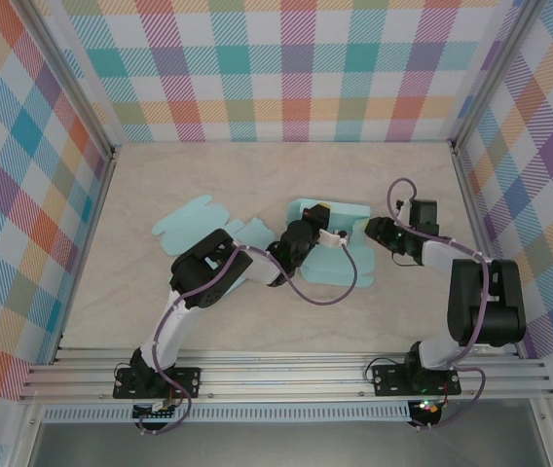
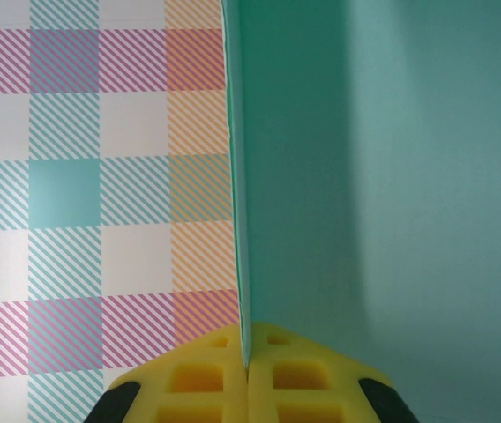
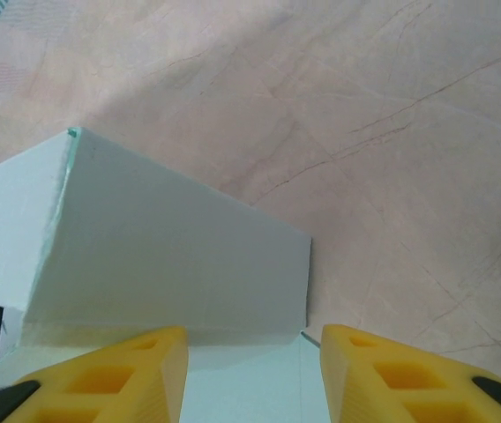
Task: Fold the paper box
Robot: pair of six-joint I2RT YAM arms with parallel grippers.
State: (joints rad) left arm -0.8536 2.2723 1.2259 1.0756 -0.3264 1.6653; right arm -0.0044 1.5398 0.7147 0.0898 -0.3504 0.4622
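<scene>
The paper box [image 1: 343,269] is pale teal card lying partly flat in the middle of the table, with a wall raised along its far side [image 1: 350,209]. My left gripper [image 1: 325,233] reaches over it from the left. In the left wrist view its yellow pads [image 2: 249,370] are shut on the thin edge of an upright teal panel [image 2: 392,220]. My right gripper [image 1: 367,232] sits at the box's right end, its yellow fingers [image 3: 252,342] open. A raised box wall [image 3: 162,256] stands just ahead of them, and a flat teal panel [image 3: 242,388] lies between and below the fingers.
More teal flaps [image 1: 194,219] spread flat to the left on the beige tabletop [image 1: 403,185]. Plaid walls [image 1: 296,68] enclose the back and both sides. An aluminium rail [image 1: 286,375] carrying both arm bases runs along the near edge.
</scene>
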